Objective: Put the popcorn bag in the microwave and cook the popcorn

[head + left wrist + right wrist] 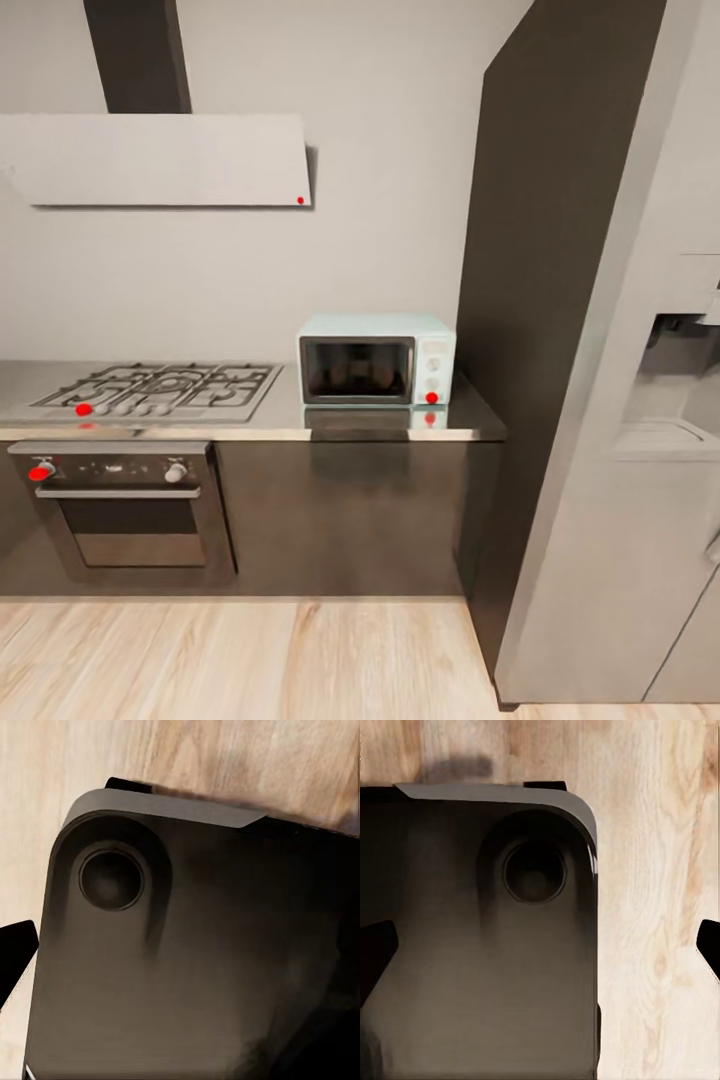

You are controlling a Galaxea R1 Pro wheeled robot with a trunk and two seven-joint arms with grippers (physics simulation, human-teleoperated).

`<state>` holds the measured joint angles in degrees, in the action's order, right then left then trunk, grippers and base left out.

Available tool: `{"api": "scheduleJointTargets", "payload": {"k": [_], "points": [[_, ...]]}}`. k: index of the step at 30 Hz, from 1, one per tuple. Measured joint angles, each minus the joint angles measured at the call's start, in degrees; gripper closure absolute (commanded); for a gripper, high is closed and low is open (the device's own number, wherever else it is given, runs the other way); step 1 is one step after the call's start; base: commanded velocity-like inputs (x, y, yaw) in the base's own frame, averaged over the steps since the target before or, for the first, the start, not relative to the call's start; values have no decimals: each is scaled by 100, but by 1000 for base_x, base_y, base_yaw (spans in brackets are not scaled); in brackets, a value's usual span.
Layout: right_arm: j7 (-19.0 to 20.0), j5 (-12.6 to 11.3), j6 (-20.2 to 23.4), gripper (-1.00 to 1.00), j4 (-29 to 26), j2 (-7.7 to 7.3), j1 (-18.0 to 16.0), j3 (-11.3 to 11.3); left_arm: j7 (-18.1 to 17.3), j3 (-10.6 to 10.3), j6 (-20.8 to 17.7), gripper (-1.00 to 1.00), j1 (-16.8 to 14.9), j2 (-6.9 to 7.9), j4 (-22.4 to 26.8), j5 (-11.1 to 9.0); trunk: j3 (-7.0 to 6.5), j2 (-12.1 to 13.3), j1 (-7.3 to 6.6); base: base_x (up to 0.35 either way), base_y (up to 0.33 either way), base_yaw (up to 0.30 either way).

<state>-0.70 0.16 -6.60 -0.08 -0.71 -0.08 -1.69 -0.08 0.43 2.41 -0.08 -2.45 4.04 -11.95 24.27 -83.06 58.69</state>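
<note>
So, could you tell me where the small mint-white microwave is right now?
In the head view, the pale mint-white microwave sits at the right end of the grey countertop, between the steel gas hob and the tall dark cabinet.

My base (pixel 187 967) is dark grey with rounded corners and a pale edge. It has a round dimple (pixel 534 871). My fingertips (pixel 375 952) are black.

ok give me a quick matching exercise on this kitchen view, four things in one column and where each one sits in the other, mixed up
Things:
1. microwave
2. gas hob
3. built-in oven
4. range hood

Places:
A. on the wall, above the hob
B. on the countertop, at its right end
C. set into the countertop, left of the microwave
D. in the cabinets, under the hob

Pairs: 1-B, 2-C, 3-D, 4-A
</note>
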Motion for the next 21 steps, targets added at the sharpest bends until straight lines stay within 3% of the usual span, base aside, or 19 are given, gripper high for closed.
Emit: {"api": "scheduleJointTargets", "payload": {"k": [21], "points": [[4, 0, 0, -100, 0, 7, 0, 0, 0, 11, 1, -100, 0, 0, 1, -1, 0, 0, 1, 311, 0, 0]]}}
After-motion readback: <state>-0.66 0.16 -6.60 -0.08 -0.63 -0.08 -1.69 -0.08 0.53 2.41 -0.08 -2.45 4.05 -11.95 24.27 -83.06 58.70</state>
